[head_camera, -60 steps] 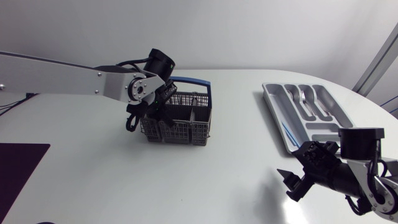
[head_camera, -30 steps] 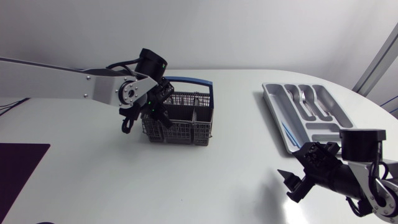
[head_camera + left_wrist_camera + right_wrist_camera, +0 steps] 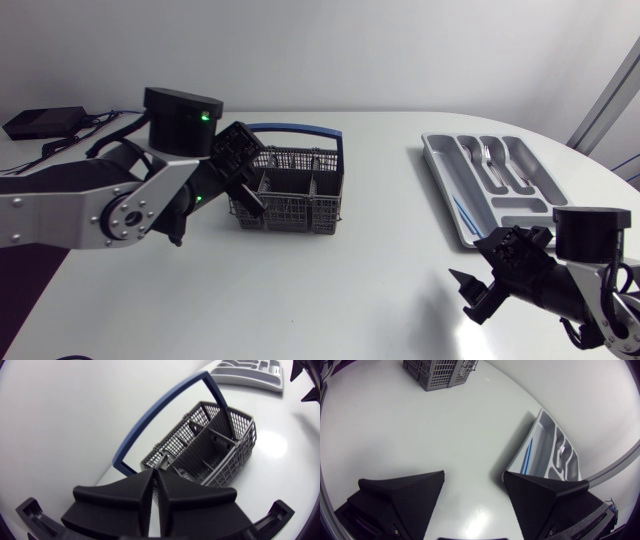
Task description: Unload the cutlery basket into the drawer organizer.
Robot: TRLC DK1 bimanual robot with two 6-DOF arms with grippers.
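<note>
left gripper (image 3: 154, 471): fingers pressed flat together along their length, only a hairline seam between them; nothing seen gripped.
left gripper position: in the head view at the basket's 9 o'clock end, just beside its near corner; whether it touches the mesh cannot be told.
left arm (image 3: 90, 205): enters from the 9 o'clock edge of the head view, with a green light showing on its black joint.
cutlery basket (image 3: 300, 195): grey mesh, upright on the table (image 3: 330, 290), toward 11 o'clock of the table centre – inner dividers visible in the left wrist view.
basket handle (image 3: 300, 130): blue hoop, standing up along the basket's 12 o'clock side.
basket contents: cannot be told from these views.
drawer organizer (image 3: 437, 168): grey tray at 2 o'clock of the table centre, well apart from the basket.
organizer contents: a fork (image 3: 488, 158) in a middle compartment; a thin blue item (image 3: 462, 210) in the long compartment on the basket side.
right gripper (image 3: 472, 485): fingers spread wide – nothing between them, bare table beneath.
right gripper position: toward 5 o'clock of the table, with the organizer near at its 12 o'clock.
</note>
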